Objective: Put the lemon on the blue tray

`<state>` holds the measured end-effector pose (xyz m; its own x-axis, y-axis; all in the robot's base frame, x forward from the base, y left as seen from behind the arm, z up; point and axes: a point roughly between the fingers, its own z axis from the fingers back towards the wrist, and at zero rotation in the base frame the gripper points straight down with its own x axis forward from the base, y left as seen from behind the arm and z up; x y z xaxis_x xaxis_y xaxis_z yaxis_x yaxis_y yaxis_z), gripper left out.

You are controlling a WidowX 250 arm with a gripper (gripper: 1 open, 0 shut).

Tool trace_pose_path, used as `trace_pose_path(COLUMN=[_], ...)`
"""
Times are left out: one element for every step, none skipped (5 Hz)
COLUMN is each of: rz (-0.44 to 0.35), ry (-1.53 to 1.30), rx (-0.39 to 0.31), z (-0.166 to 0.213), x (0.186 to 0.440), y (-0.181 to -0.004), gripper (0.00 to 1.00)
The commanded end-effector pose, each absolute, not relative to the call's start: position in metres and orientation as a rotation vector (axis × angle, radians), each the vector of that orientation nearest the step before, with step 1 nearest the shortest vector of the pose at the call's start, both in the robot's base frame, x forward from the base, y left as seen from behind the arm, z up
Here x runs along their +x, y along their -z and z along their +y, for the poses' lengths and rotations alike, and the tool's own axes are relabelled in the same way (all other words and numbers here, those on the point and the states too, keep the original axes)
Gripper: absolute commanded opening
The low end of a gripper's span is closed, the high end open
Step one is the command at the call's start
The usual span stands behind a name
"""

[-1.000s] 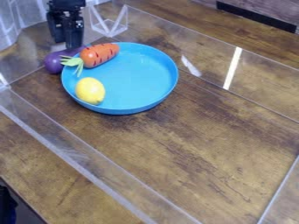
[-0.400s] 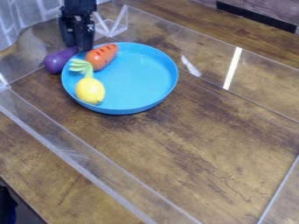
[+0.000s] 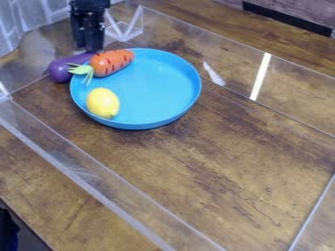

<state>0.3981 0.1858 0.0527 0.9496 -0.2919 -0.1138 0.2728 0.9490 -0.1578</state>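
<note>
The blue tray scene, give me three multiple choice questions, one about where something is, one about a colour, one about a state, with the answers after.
1. Where does the lemon lie?
A. on the blue tray, near its left rim
B. on the wood beyond the tray's right side
C. on top of the carrot

2. What colour is the round item just outside the tray's left edge?
A. green
B. purple
C. white

3. How does the carrot sit?
A. standing upright in the tray's middle
B. fully off the tray on the table
C. lying across the tray's upper left rim, green top outward

Answers: 1 A, the yellow fruit rests inside the blue rim at the left. 2 B, it shows dark purple beside the tray. 3 C, its orange body lies over the rim with the leaves pointing towards the purple item.
</note>
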Motion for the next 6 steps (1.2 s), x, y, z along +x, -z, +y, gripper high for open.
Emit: trace_pose_path(rz=[0.080, 0.082, 0.083, 0.083, 0.085, 0.088], ry=[0.257, 0.238, 0.216, 0.170, 0.125, 0.081], rx=[-0.104, -0.112, -0.113, -0.112, -0.110, -0.109], z=[0.193, 0.186, 0.181, 0.185, 0.183, 0.181], x=[0.400, 0.399, 0.399, 0.398, 0.399, 0.400], y=[-0.075, -0.073, -0.074, -0.072, -0.069, -0.065], gripper=[1.00, 1.00, 1.00, 1.00, 1.00, 1.00])
